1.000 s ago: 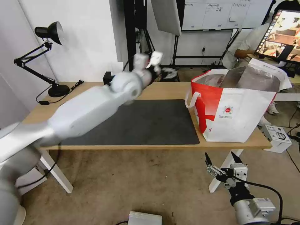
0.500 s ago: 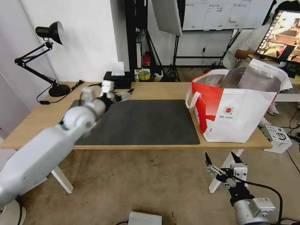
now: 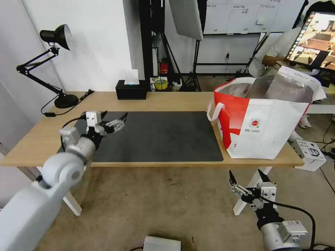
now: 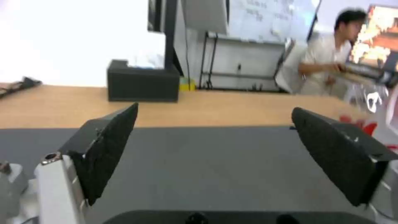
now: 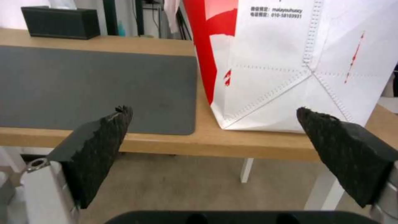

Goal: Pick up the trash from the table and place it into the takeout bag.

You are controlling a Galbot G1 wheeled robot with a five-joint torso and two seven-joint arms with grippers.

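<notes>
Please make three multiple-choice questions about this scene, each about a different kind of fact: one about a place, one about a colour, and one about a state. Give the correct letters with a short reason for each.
1. Where does the takeout bag stand?
A. at the table's right end, beside the mat
B. on the floor
C. in the middle of the mat

2. What colour is the tissue box at the far edge of the table?
A. red
B. black
C. yellow

3. How are the fingers of the left gripper?
A. shut on a tissue
B. shut on nothing
C. open, with nothing between them

Answers:
1. A: the bag rests on bare wood just right of the dark grey mat.
2. B: the box is black, with a white tissue sticking out.
3. C: the left wrist view shows both pads apart, with the mat visible through the gap.
</notes>
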